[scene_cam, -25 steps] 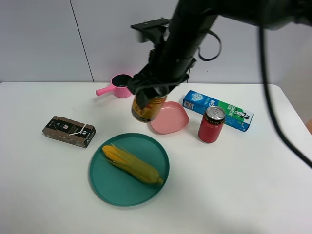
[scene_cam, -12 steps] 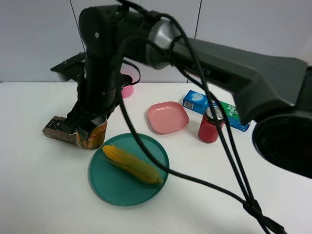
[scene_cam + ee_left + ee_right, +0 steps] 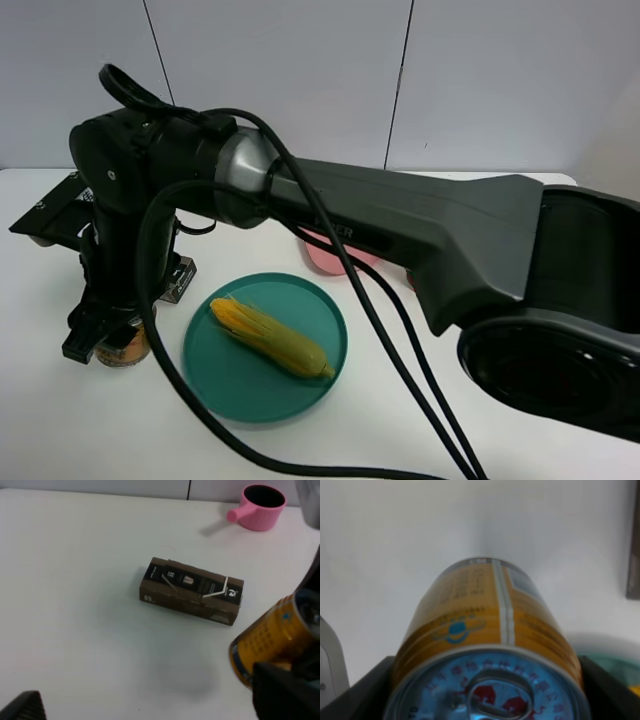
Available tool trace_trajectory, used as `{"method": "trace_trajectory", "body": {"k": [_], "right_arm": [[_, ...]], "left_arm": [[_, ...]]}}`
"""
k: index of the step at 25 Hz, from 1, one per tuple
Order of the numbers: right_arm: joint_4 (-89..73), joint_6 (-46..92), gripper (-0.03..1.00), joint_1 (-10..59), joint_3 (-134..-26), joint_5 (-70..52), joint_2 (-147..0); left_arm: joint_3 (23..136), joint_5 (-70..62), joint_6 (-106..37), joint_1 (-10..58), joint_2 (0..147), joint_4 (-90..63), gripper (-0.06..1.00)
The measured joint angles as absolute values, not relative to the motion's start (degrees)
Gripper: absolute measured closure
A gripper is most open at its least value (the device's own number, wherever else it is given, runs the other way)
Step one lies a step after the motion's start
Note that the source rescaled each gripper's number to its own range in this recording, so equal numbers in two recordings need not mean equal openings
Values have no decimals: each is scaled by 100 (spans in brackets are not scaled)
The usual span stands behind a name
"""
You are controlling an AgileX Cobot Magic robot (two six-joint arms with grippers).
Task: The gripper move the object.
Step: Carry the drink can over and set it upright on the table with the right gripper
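Gripper [image 3: 108, 340], black two-fingered claw on the right arm, is clamped on the short orange-gold drink can [image 3: 490, 630], upright between its fingers near the counter's left edge, beside the brown cardboard box [image 3: 192, 591].

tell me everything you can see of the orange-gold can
The can is short and metal-looking: orange-gold sides with printed text, a blue emblem and a silver vertical strip, and a silver top with red markings and a pull tab. The right hand grips it from both sides. It is low over the white table, beside the teal plate and near the brown box; whether it touches the table cannot be told.
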State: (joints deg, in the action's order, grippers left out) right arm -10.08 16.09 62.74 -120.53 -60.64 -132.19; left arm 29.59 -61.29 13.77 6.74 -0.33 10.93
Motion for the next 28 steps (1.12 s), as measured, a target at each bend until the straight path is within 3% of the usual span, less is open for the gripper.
{"method": "trace_trajectory", "body": {"k": [13,28], "right_arm": [[-980,1614,97,6281,-12058,-5201,-13790],[-794,1614,97,6281,-12058,-5171,-14076]], "left_arm": [[2959,-6129,1377,674,-33,1093,-6],[2959,-6124,1377,674,-33,1093,-6]]}}
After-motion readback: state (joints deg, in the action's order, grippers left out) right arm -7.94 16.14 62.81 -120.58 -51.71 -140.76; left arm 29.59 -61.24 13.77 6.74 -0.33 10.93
